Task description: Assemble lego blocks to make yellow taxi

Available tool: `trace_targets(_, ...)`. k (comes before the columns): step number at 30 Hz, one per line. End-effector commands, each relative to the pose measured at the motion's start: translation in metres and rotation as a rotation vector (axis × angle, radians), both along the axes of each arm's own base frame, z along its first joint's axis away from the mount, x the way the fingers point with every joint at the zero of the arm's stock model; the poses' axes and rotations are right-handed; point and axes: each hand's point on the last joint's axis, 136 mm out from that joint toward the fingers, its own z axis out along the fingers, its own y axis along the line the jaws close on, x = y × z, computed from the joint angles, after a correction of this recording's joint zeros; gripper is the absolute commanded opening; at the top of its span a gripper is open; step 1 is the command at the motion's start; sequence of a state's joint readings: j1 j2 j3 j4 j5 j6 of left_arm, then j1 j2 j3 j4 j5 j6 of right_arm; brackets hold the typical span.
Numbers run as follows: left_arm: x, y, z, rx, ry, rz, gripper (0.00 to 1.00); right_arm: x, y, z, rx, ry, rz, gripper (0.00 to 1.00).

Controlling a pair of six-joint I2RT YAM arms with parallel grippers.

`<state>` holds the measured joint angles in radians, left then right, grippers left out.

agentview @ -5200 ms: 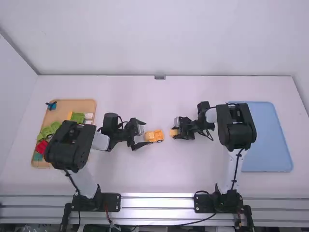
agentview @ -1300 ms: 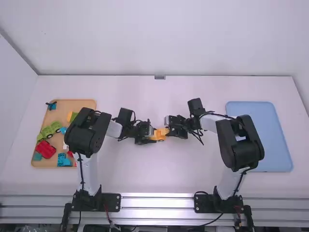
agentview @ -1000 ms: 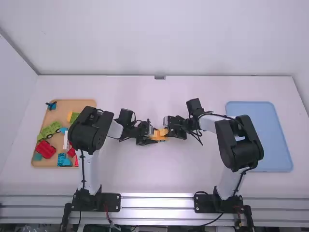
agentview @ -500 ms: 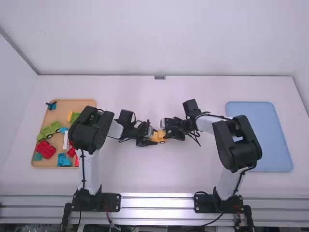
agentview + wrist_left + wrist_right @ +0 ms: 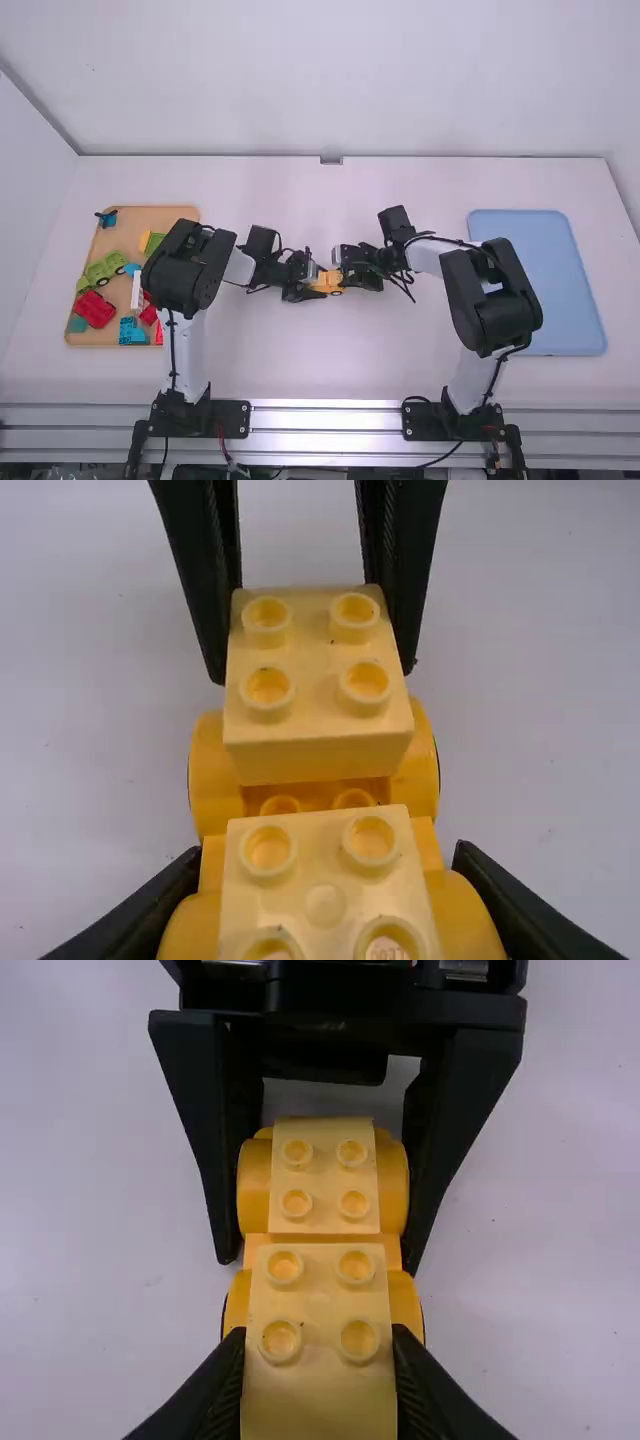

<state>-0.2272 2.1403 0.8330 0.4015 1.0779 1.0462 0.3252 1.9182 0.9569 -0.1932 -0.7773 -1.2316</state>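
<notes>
Snugly, the left end effector (image 5: pixel 316 283) pinches the wheeled base (image 5: pixel 214 780), the right end effector (image 5: pixel 347 276) a yellow block (image 5: pixel 316 705).

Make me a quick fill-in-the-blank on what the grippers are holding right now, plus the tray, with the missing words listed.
The right gripper holds a yellow lego block with ____ studs on top.
The left gripper, whose fingers are coloured ____, is closed on the yellow wheeled base.
The large tray at the right side of the table is coloured ____.

Missing words: four; black; blue.
</notes>
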Motion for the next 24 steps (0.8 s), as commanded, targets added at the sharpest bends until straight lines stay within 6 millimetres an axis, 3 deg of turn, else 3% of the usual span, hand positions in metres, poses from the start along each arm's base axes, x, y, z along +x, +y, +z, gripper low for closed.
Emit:
trace_targets(1, -0.009, -0.002, -0.011, 0.004, 0.030, -0.016, 0.25, -0.004, 0.002, 0.003, 0.007, 0.001, 0.006, 0.10)
trace_targets(7, -0.009, -0.002, -0.011, 0.003, 0.029, -0.016, 0.25, -0.008, 0.010, 0.001, 0.006, -0.005, 0.032, 0.10)
trace_targets(13, -0.010, -0.001, -0.011, 0.005, 0.035, -0.015, 0.26, -0.005, 0.008, -0.014, -0.043, 0.002, 0.005, 0.08)
trace_targets(24, -0.010, -0.001, -0.012, 0.008, 0.037, -0.014, 0.25, -0.004, 0.007, -0.011, -0.048, 0.017, 0.010, 0.09)
